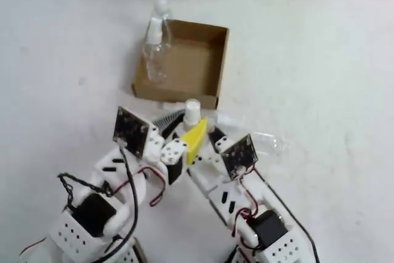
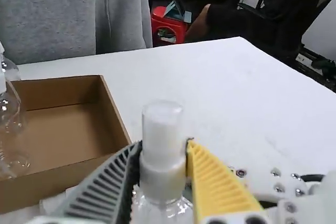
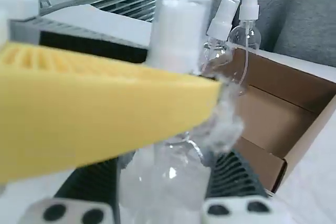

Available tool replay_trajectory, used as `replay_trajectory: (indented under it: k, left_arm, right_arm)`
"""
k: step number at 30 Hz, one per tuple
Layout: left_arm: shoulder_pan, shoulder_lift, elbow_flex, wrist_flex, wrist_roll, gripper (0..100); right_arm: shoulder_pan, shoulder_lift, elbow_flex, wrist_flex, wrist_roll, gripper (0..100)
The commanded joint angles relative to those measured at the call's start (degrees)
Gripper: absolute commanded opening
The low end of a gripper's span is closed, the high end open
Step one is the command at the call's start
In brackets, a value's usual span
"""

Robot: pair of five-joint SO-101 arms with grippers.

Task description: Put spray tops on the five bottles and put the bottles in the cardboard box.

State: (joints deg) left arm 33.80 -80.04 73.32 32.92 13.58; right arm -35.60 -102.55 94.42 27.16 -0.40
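Observation:
A clear bottle (image 1: 192, 115) with a white spray top (image 2: 161, 129) stands upright just in front of the cardboard box (image 1: 200, 66). My left gripper (image 2: 161, 156) is shut on the spray top's collar, between its grey and yellow fingers (image 2: 215, 182). My right gripper (image 3: 163, 182) is shut on the bottle's clear body (image 3: 157, 171), lower down. Two capped bottles (image 1: 154, 47) stand in the box's left side, seen from the right wrist as bottles (image 3: 231, 30) at the box's far wall. The left arm's yellow finger (image 3: 94, 108) crosses the right wrist view.
Clear bottles without tops (image 1: 271, 143) lie on the white table right of the grippers. The box (image 2: 68, 124) has bare floor on its right half. Both arms (image 1: 237, 152) crowd the table's front middle. A seated person's grey clothing shows behind the table.

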Motion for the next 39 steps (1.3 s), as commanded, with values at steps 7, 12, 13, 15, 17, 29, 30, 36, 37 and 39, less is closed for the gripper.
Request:
replay_trajectory:
  k: [7, 12, 13, 15, 17, 29, 30, 36, 37, 39]
  left_arm:
    - [7.1, -21.6, 16.9, -6.1, -0.4, 4]
    - [7.1, -24.7, 21.2, -5.5, -0.4, 4]
    - [7.1, -24.6, 21.0, -4.3, -0.4, 4]
    - [7.1, -24.6, 21.0, -2.9, -1.8, 4]
    - [7.0, -24.5, 21.0, -2.5, -5.9, 4]
    - [-0.1, -24.4, 10.1, 8.1, -21.4, 8]
    - [-0.1, -24.4, 9.9, 9.1, -22.1, 11]
    - [0.2, -24.4, 9.8, 12.2, -22.2, 35]
    - [0.2, -24.5, 9.8, 12.3, -22.1, 37]
    - [0.2, -24.6, 9.7, 12.5, -22.1, 39]
  right_arm:
    - [3.2, -0.7, -0.7, -3.1, -0.6, 1.6]
    - [3.2, -0.7, -0.7, -3.1, -0.6, 1.6]
    - [3.2, -0.7, -0.7, -3.1, -0.6, 1.6]
    - [3.2, -0.7, -0.7, -3.0, -0.6, 1.6]
    - [3.2, -0.7, -0.7, -2.9, -0.6, 1.6]
    - [3.2, -0.6, -0.6, -2.8, -0.6, 1.5]
    - [3.2, -0.6, -0.5, -2.8, -0.6, 1.5]
    - [3.2, -0.6, 0.2, -2.9, -0.5, 1.5]
    - [3.2, -0.6, 0.2, -2.9, -0.5, 1.5]
    - [3.2, -0.6, 0.2, -2.9, -0.5, 1.5]
